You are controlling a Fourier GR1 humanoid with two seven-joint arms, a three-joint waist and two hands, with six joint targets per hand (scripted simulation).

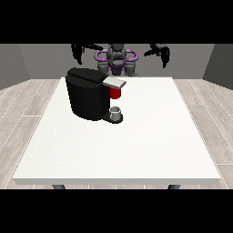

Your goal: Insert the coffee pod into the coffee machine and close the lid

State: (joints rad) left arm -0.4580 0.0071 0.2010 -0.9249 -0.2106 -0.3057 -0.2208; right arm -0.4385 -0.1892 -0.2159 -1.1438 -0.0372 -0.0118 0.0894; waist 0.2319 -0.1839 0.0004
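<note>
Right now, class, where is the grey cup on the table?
In the front view the grey cup sits at about the table's centre, on the base at the front of the black coffee machine, directly below the red thing at the machine.

coffee machine [87, 96]: black, upright, grey lid [114, 82] at its 3 o'clock
grey thing [116, 110]: small, on the machine's base, 4 o'clock

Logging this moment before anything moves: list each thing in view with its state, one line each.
coffee machine: upright on the table, grey lid flap sticking out over a red thing at the machine.
grey thing: upright on the machine's base.
hand at the view's left: raised, holding nothing.
hand at the view's right: raised, holding nothing.
table: level, white.
</note>
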